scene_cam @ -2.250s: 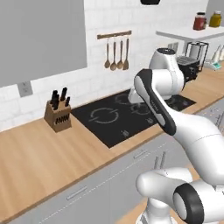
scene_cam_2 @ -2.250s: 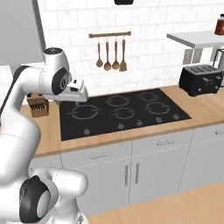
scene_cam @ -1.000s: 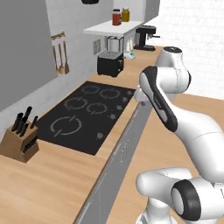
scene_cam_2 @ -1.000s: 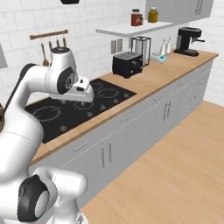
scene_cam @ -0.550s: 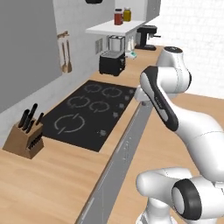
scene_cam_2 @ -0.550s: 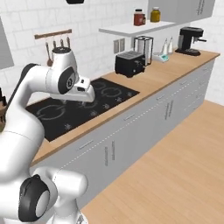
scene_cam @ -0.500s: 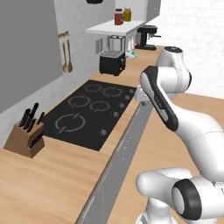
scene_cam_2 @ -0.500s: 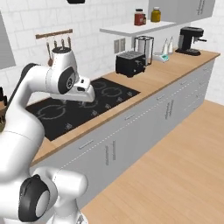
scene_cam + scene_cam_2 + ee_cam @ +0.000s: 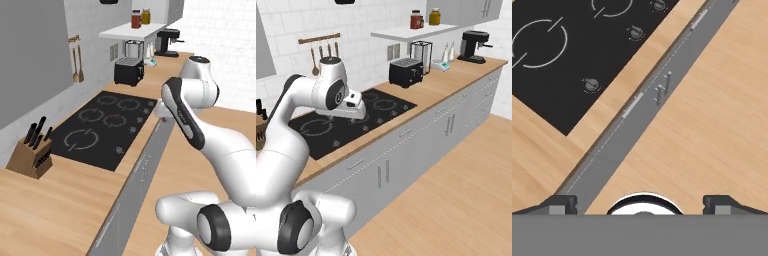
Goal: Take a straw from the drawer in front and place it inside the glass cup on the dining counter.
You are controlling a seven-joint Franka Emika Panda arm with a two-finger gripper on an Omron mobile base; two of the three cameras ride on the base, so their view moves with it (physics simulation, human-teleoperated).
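Wood worktop (image 9: pixel 428 92) along tiled wall, black hob (image 9: pixel 102 127) near its front edge, grey drawer fronts (image 9: pixel 406 160) below, my gripper (image 9: pixel 640 202) spread wide, empty.

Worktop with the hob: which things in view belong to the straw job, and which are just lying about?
Job in hand:
- gripper, open, holding nothing

Just lying about:
- hob
- knife block
- toaster
- coffee machine
- jars on the shelf
- hanging spoons
- grey cupboard fronts with bar handles
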